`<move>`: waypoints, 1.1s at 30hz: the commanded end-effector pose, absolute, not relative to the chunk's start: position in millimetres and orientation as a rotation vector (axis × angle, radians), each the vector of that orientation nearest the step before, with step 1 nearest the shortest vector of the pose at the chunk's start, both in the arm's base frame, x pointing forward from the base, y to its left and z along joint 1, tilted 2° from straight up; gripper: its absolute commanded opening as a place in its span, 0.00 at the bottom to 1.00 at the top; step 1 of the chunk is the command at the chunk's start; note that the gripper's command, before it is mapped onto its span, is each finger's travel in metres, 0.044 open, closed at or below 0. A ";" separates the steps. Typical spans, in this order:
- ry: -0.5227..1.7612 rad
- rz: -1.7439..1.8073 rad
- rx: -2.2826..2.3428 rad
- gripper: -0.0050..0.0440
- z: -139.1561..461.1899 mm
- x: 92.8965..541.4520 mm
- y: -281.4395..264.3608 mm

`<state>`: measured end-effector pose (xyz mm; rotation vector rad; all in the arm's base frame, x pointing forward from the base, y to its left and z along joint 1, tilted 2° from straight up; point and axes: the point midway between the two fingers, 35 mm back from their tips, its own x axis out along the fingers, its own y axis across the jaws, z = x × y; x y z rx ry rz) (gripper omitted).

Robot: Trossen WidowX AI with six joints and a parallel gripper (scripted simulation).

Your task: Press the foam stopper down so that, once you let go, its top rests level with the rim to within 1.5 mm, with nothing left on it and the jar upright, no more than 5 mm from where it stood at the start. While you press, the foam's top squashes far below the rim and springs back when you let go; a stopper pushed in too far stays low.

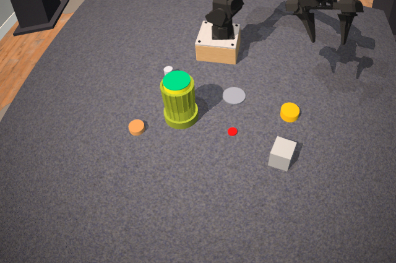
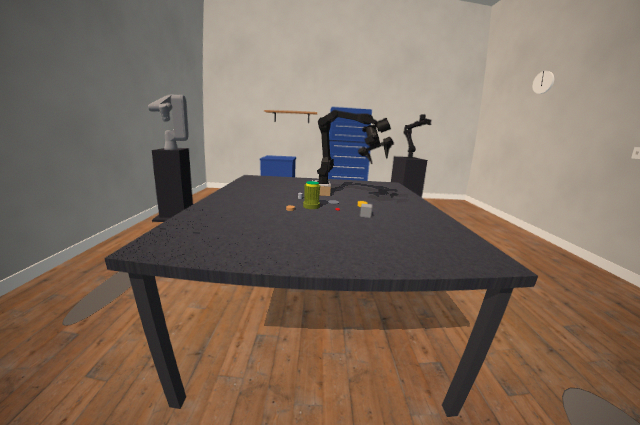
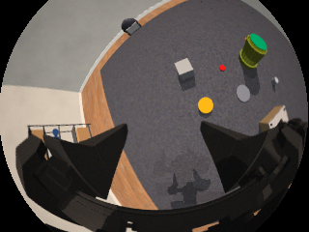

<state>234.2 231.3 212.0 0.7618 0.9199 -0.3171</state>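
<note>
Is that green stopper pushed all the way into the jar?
No. The stopper stands proud of the jar's rim; its yellow side shows above it in the top view.
</note>
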 end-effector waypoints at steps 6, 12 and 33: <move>0.920 -0.317 0.762 0.92 212.0 234.2 231.3; 0.920 -0.317 0.762 0.92 212.0 234.2 231.3; 1.133 -0.505 0.406 0.18 183.4 297.0 58.8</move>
